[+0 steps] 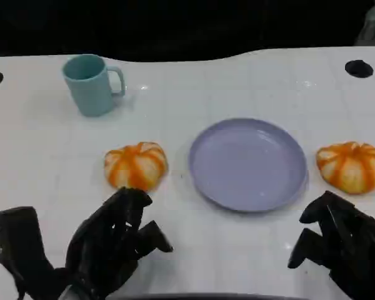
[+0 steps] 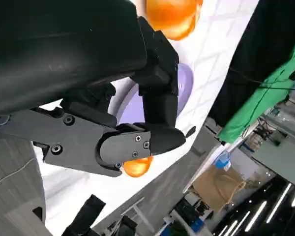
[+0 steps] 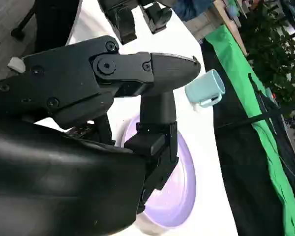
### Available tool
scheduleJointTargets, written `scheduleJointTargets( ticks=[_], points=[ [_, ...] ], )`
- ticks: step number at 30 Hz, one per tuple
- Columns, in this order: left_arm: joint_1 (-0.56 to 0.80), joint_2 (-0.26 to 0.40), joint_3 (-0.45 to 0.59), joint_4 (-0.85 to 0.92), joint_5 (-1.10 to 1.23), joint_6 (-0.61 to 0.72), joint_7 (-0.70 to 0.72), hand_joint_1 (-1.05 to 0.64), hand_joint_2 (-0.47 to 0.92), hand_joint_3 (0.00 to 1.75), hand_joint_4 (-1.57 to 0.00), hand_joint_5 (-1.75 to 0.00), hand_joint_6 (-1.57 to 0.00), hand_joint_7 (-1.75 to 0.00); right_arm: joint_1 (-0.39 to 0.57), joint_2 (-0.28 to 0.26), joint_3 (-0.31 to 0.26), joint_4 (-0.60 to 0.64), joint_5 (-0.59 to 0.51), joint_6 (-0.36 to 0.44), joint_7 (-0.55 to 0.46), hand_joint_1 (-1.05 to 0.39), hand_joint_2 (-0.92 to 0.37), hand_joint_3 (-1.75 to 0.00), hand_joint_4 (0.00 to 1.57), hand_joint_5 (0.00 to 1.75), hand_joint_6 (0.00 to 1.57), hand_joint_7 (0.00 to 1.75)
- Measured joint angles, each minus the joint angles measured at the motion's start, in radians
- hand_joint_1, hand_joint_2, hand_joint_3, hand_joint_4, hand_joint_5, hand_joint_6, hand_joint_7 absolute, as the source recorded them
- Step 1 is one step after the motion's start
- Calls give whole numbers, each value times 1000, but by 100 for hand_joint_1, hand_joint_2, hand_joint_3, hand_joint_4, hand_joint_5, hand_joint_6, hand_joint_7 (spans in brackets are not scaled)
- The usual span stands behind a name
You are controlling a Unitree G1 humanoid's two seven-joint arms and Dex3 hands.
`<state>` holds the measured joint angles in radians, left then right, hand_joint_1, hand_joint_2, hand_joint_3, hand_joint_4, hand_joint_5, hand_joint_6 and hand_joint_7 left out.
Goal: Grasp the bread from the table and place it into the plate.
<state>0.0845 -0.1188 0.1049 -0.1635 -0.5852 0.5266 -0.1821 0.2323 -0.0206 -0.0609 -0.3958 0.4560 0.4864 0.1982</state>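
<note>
Left hand point(image 1: 115, 240) low over table point(image 1: 44, 156), fingers loosely spread, empty, just short of left bread point(image 1: 135, 165). Right hand point(image 1: 340, 244) likewise empty, near right bread point(image 1: 351, 165), beside plate point(image 1: 248, 164).

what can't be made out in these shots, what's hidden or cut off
- Left bread: head view, near edge covered by the left hand; contact unclear.
- Same bread, left wrist view: cut off by the picture's edge.
- Right bread: left wrist view, mostly hidden behind the hand's fingers.
- Plate: right wrist view, partly blocked by the right hand.
- Right hand: head view, cut by the picture's edge.
- Cup: contents not visible.
</note>
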Motion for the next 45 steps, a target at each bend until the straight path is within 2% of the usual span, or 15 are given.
scheduleJointTargets(
  ticks=[28,34,35,37,38,41,43,45],
  points=[
    [0,2,-2,0,0,-7,0,-54,92,48,-82,-175,-58,-175,0,0,2,-6,0,11,-12,-44,-92,-39,68,175,55,159],
    [-1,12,-11,0,16,-23,-5,-56,92,48,-76,-175,-53,-171,0,0,4,-6,0,11,-8,-45,-92,-40,68,175,55,158],
    [-1,15,-12,1,20,-30,-13,-61,92,37,-60,-175,-45,-158,0,0,4,-6,0,11,-8,-45,-92,-40,68,175,55,158],
    [-3,29,-26,3,46,-67,-34,-63,92,30,-52,-175,-41,-151,0,0,4,-6,0,11,-9,-44,-92,-40,68,175,55,159],
    [-7,38,-34,4,64,-90,-44,-58,92,24,-48,-162,-41,-127,0,0,4,-6,0,11,-9,-45,-92,-39,68,175,55,159],
    [-22,68,-68,14,171,-206,-56,-49,92,13,-40,-140,-40,-91,-1,2,4,-6,0,11,-9,-46,-92,-38,68,175,55,159],
    [-31,92,-93,19,243,-287,-61,-46,92,9,-35,-130,-40,-78,-3,3,4,-4,0,11,-9,-46,-92,-38,68,175,55,159],
    [-41,117,-116,26,302,-345,-70,-45,92,7,-34,-126,-40,-73,-7,3,4,-2,0,11,-9,-46,-92,-38,68,175,55,160]
  ],
)
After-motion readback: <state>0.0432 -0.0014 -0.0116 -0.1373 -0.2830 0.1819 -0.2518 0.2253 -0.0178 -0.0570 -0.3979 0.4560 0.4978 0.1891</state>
